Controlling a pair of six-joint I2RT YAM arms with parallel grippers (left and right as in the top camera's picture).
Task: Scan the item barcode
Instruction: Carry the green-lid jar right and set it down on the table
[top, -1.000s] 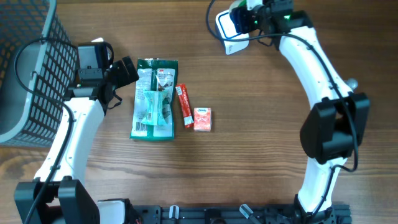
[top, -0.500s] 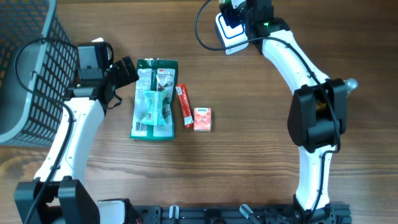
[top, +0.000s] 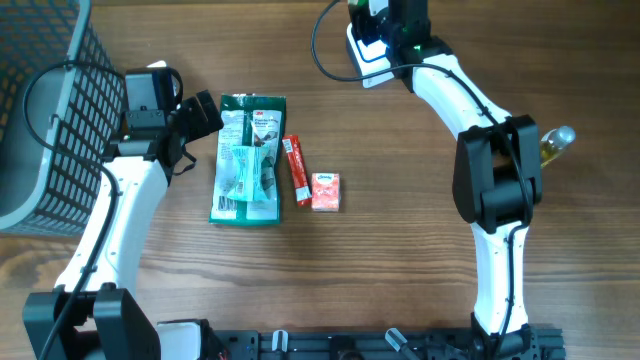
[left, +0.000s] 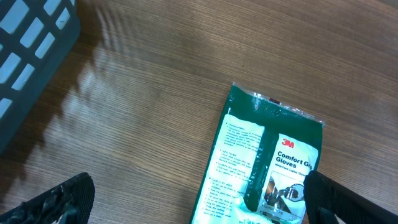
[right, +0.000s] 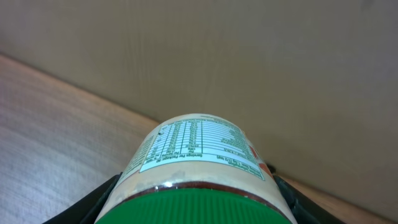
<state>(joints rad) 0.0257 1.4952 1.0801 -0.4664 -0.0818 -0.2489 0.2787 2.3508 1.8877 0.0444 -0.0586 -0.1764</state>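
Two arms over one wooden worktop (top: 400, 230).

- Right hand (right: 199, 194) – clamped on a jar (right: 199, 149), a dark finger (right: 109, 194) pressed to each side. The jar has a green lid and a white nutrition label, and its lower half is cut off in the wrist view. From overhead it sits at the far edge of the worktop, almost wholly hidden under the wrist. A white-and-blue object (top: 362, 55) just beside the hand cannot be identified.
- Left hand (top: 203, 114) – fingers spread wide apart and empty, just beside the top-left corner of the gloves pack (top: 248, 158). In its wrist view only the fingertips (left: 59, 199) show, blurred.
- Gloves pack – green, lying flat, small print unreadable.
- Red sachet (top: 296, 170) – just right of the pack.
- Small pink carton (top: 325, 191) – beside the sachet, label too small to read.
- Mesh basket (top: 40, 120) – far left, cropped by the frame.
- Yellowish bottle (top: 553, 141) – partly hidden behind the right arm.
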